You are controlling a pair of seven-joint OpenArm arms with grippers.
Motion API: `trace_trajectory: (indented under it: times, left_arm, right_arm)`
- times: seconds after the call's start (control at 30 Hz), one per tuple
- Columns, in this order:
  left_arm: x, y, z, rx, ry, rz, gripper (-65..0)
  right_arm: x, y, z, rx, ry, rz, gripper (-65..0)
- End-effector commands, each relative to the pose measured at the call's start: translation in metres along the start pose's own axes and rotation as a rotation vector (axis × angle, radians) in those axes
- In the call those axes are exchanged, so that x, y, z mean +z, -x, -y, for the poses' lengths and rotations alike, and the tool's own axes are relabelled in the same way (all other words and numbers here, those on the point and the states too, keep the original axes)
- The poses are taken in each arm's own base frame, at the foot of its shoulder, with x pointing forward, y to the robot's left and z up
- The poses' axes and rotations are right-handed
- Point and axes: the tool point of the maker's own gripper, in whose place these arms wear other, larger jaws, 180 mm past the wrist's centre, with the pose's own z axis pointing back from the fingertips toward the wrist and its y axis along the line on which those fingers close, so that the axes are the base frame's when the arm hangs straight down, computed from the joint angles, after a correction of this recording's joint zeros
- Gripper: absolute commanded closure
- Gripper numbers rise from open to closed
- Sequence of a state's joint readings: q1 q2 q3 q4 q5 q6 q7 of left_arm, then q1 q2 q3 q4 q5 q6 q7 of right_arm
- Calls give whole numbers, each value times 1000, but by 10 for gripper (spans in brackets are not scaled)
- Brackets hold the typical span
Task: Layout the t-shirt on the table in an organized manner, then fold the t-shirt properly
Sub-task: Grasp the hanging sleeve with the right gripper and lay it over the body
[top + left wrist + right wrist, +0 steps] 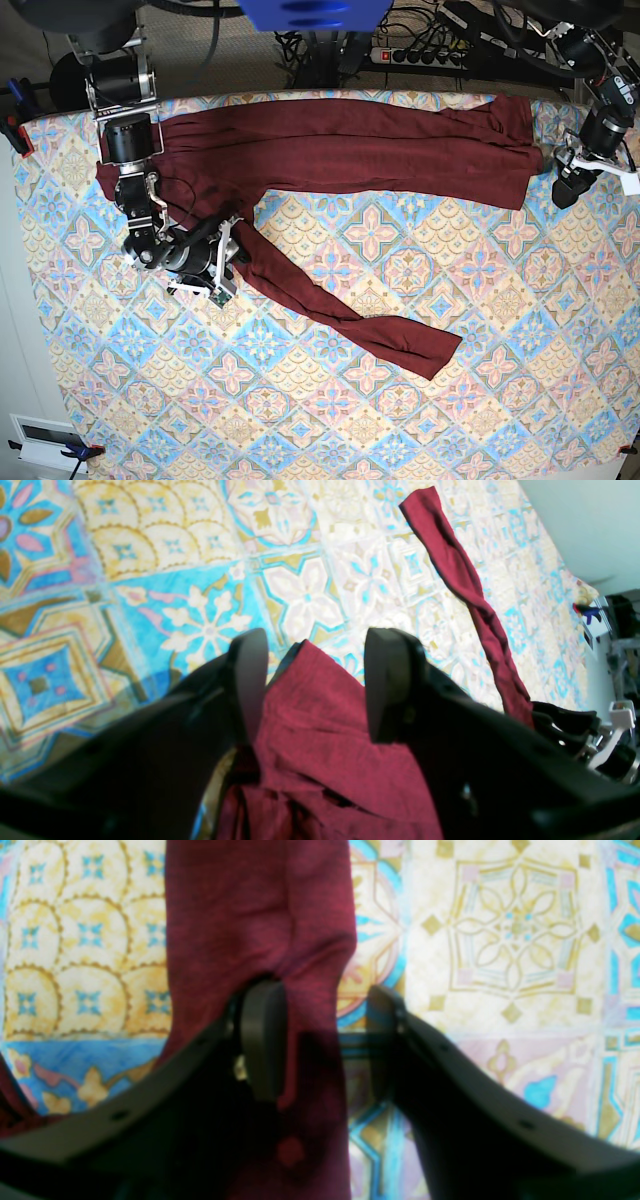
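While the t-shirt [340, 150] lies spread across the far side of the tabletop [480, 380], both arms sit at its two ends. Its body runs as a long dark red band along the back edge, and one long sleeve [340, 310] trails diagonally toward the middle of the patterned cloth, ending flat and well apart from either arm.

On the base view's left, the right gripper [226, 272] is low over the spot where that sleeve leaves the body. Seen from its wrist camera, its fingers [262, 1040] stand wide apart; the left-hand one presses into the red fabric, which bulges around its tip, while the other one is over bare patterned cloth beside the sleeve's edge. Nothing is pinched between them.

On the base view's right, the left gripper [572, 185] sits at the shirt's far end, near the table's edge. From its wrist camera, its fingers [250, 680] are also spread wide, with a rumpled fold of the shirt [320, 730] lying well below them. The fabric touches neither finger, and the pair is not closed on it. Beyond, the sleeve [465, 590] stretches away over the tiles.
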State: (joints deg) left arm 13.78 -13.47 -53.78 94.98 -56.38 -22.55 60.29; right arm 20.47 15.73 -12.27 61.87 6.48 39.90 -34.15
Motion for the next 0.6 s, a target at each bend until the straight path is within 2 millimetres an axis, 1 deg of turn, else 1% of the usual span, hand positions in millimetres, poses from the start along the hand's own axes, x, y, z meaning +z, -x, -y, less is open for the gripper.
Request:
trace_trajectory:
  times: [0.0, 0.03, 0.1, 0.17, 0.2, 0.27, 0.3, 0.37, 0.47, 0.57]
  left_arm:
    - [3, -15, 6, -27, 22, 41, -303]
    - [3, -15, 6, -27, 22, 41, -303]
    - [3, -15, 6, -27, 22, 41, -303]
    - [2, -14, 5, -31, 15, 37, -303]
    - [1, -13, 5, -36, 10, 30, -303]
    - [-4, -5, 7, -47, 6, 6, -303]
    - [-5, -3, 7, -54, 2, -4, -303]
    - [-6, -1, 6, -62, -6, -11, -303]
    - [-7, 5, 7, -42, -3, -13, -303]
    - [-9, 7, 6, -44, -12, -16, -303]
  right_arm:
    - [2, 3, 7, 19, 17, -35, -242]
    - [2, 4, 7, 19, 17, -36, -221]
    - [3, 2, 7, 24, 19, -31, -130]
    - [8, -8, 9, 42, 32, -7, -17]
    - [11, -17, 10, 55, 41, 17, 0]
    - [20, -38, 10, 96, 59, 66, -16]
    - [23, -43, 5, 113, 61, 83, -13]
    - [27, -40, -11, 136, 52, 101, 0]
    - [46, -52, -33, 213, 69, 126, 0]
    - [69, -62, -67, 288, 72, 172, 0]
